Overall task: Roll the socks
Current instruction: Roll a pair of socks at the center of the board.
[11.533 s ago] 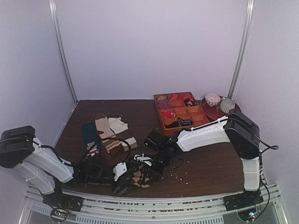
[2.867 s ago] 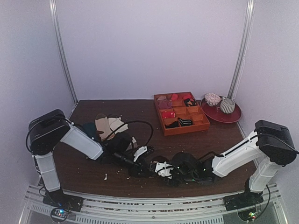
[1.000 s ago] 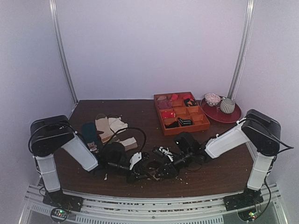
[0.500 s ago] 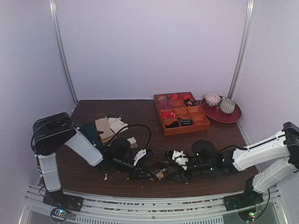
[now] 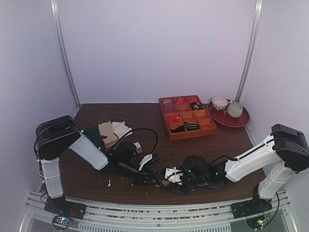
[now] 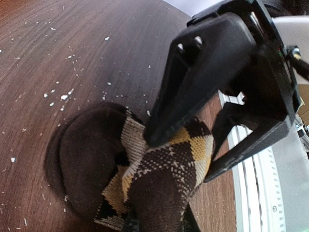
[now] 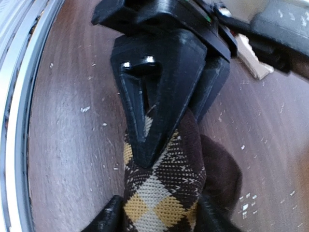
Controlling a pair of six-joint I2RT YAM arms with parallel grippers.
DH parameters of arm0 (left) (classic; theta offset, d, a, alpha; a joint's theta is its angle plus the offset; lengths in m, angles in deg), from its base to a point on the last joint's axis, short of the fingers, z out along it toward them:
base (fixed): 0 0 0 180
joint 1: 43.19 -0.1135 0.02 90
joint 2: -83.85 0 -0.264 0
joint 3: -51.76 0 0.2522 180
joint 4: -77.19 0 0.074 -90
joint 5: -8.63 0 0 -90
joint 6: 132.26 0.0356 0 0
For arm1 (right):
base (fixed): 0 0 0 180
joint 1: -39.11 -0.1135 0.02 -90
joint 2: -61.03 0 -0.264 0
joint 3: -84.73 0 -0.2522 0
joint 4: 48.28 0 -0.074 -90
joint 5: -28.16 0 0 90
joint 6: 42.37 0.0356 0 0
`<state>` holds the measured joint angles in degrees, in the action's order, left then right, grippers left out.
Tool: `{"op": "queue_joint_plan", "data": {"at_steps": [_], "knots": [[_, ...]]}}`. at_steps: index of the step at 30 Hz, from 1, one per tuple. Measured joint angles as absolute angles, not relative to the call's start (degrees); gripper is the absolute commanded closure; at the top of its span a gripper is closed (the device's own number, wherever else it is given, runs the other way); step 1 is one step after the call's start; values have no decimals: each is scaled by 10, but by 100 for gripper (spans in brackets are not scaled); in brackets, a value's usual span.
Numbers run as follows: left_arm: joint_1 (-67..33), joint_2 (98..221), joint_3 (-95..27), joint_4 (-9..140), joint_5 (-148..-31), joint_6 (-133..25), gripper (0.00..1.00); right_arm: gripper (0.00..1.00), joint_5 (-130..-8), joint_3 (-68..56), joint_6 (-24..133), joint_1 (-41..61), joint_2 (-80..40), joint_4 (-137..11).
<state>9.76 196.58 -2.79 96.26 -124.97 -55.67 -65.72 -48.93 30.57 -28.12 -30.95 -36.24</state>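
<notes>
The socks, argyle in brown, cream and yellow with dark ends, sit bunched in a thick roll low over the near table. From one side my left gripper is shut on the roll, with only its fingertips showing at the bottom edge. My right gripper is shut on the same roll from the opposite side. The two grippers meet nose to nose in the top view, left and right, with the socks mostly hidden between them.
An orange compartment tray holding small rolled items stands at the back right. Beside it is a red plate with a cup and bowl. Other socks lie at the back left. Pale crumbs dot the wood. The metal rail runs just in front of the grippers.
My right gripper has moved left and down, closing in on the left gripper, and the socks between them have bunched shorter. The left arm has barely shifted.
</notes>
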Motion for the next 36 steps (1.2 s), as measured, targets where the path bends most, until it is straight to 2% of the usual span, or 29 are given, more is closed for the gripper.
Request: {"op": "queue_joint_plan", "data": {"at_steps": [1,3,5,7,8,10,14,19,26,36], "knots": [[97,1967,-29,963,-1252,-557,100,65,-657,-486,305,-281,-315,-363],[96,1967,-29,962,-1253,-557,83,72,-654,-475,317,-282,-324,-374],[96,1962,-24,963,-1247,-558,71,74,-653,-464,331,-282,-329,-387],[97,1944,-12,965,-1227,-556,64,75,-658,-458,350,-280,-333,-388],[99,1928,0,963,-1207,-557,54,75,-664,-458,362,-280,-336,-383],[105,1880,28,947,-1160,-549,43,75,-675,-460,381,-277,-336,-378],[105,1769,83,936,-1077,-523,43,75,-718,-474,432,-253,-334,-358],[104,1700,108,1048,-1045,-471,40,75,-803,-480,493,-207,-344,-343],[104,1811,110,1164,-1087,-447,43,75,-943,-471,554,-148,-385,-324],[105,1899,96,1205,-1161,-447,45,75,-1018,-444,557,-122,-419,-332]]}}
